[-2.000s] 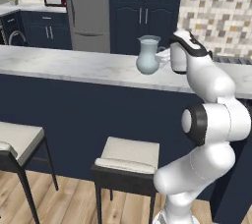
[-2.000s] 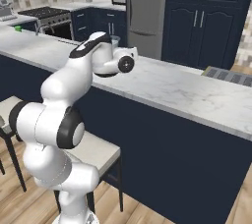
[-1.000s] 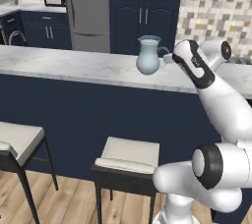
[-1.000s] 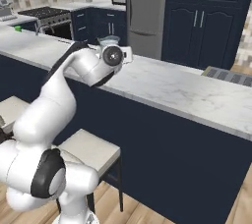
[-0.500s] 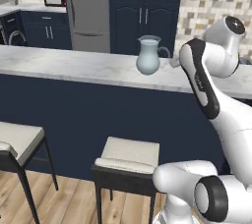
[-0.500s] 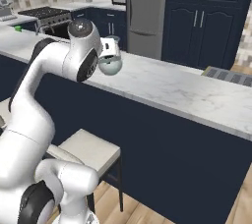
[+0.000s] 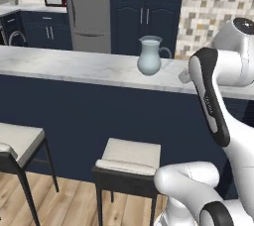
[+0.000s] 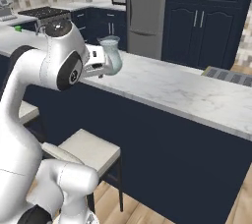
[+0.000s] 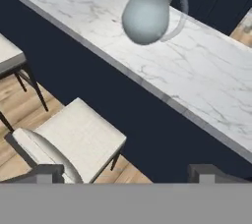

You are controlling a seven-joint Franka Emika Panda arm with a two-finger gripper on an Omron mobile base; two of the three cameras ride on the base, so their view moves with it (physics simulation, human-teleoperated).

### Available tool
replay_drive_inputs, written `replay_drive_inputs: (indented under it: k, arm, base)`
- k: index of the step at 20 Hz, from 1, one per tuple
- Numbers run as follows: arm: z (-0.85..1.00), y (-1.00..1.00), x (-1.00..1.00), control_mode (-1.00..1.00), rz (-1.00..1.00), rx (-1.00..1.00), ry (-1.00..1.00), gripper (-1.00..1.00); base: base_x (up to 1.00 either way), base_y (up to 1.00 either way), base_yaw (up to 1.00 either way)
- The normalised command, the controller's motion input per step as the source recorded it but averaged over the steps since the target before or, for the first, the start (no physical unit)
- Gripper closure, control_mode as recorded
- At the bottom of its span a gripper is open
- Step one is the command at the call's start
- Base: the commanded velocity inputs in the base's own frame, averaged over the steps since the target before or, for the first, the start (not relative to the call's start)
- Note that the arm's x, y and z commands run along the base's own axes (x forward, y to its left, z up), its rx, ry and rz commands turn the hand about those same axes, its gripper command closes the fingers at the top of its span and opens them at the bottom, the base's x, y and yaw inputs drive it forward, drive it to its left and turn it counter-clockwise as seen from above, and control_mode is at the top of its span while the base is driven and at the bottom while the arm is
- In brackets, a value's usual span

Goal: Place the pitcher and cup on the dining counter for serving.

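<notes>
pitcher [image 9: 150, 9]: stands upright on the dining counter [image 9: 206, 75], at 12 o'clock in the hand view.
gripper [image 9: 125, 171]: fingers spread wide, pinching nothing.
handling: likely rigid, slick, fragile glass; take the neck.

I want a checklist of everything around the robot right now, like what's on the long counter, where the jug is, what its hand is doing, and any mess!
Surface: dining counter, light marble top over a dark navy side.
Job's things: pitcher stands upright on the counter, pale blue, handle turned away from the stools. Cup: cannot tell where it is.
Clutter: nothing seen on the counter near the pitcher.
Grippers: gripper open, empty, apart from the pitcher, above the counter's front side and a stool.
Cables: nothing seen.
Surroundings: two cushioned stools at the counter, grey fridge, navy cabinets, mosaic tile wall, wooden floor.
</notes>
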Motion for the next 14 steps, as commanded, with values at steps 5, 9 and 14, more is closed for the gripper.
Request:
replay_drive_inputs:
  k: [5,9,14]
  arm:
    - [-0.05,0.00,-0.23,1.00,-0.03,-0.02,0.04,-1.00]
    - [0.00,0.00,0.00,1.00,0.00,0.00,0.00,-1.00]
    - [0.00,0.00,0.00,1.00,0.00,0.00,0.00,-1.00]
  base:
    - [-0.60,-0.10,-0.08]
    - [-0.96,-0.71,-0.26]
    - [-0.42,-1.00,-0.29]
